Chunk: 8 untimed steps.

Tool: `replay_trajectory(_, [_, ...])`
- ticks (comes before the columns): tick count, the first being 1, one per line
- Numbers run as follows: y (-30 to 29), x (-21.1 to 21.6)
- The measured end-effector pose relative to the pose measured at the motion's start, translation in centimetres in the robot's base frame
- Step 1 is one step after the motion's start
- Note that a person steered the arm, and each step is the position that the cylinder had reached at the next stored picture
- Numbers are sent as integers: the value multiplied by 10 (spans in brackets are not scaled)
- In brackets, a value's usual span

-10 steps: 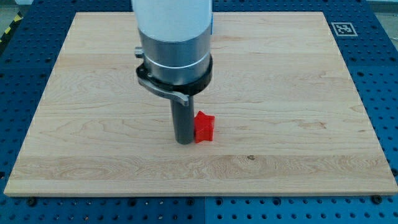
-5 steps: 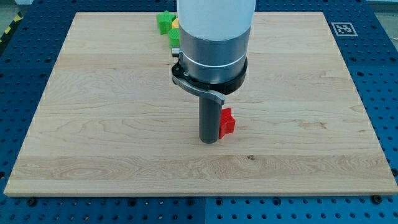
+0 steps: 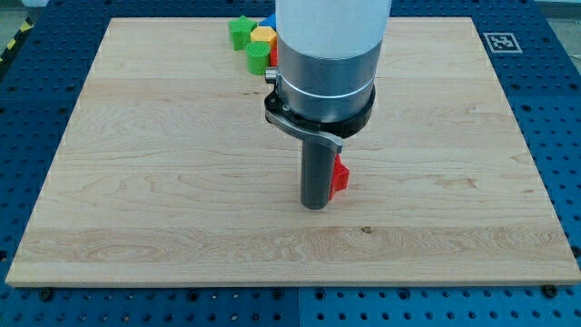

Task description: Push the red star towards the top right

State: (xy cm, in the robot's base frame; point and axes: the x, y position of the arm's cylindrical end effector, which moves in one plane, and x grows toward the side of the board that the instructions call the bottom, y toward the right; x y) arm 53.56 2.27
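The red star [image 3: 339, 174] lies a little right of the board's middle, mostly hidden behind the rod; only its right points show. My tip [image 3: 315, 206] rests on the board against the star's left side, slightly below it. The arm's wide grey body rises above and hides the board behind it.
At the view's top, left of the arm, sits a cluster of blocks: a green block [image 3: 240, 32], a yellow block [image 3: 262, 35], another green block [image 3: 258, 58], a blue block [image 3: 270, 20] and a red block [image 3: 272, 54] partly hidden by the arm. A marker tag [image 3: 500, 41] sits at the board's top right corner.
My tip and the red star have moved to the view's right. The arm's shift has uncovered the block cluster at the top.
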Motion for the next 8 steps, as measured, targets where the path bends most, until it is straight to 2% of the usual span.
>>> replay_trajectory(1, [28, -1])
replay_trajectory(2, [56, -24])
replay_trajectory(3, [55, -31])
replay_trajectory(4, [4, -23])
replay_trajectory(5, [-9, -27])
replay_trajectory(6, [-5, -42])
replay_trajectory(8, [-5, -46])
